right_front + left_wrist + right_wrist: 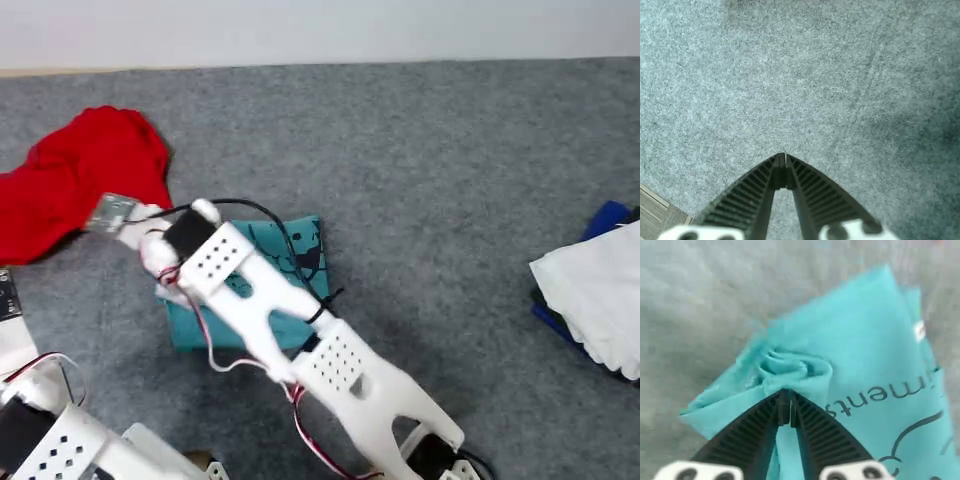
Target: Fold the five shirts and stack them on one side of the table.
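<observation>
A folded teal shirt (300,245) with dark print lies on the grey carpet (430,160) left of the middle. My right arm (250,290) stretches across it from the near edge. In the right wrist view my right gripper (785,400) is shut on a bunched fold near a corner of the teal shirt (865,355). A crumpled red shirt (75,175) lies at the far left. My left arm (60,440) sits at the near left corner. Its gripper (785,162) is shut on nothing above bare carpet (805,75).
At the right edge a white shirt (595,290) lies on top of a blue one (605,220). A strip of wooden floor (655,207) shows past the carpet's edge in the left wrist view.
</observation>
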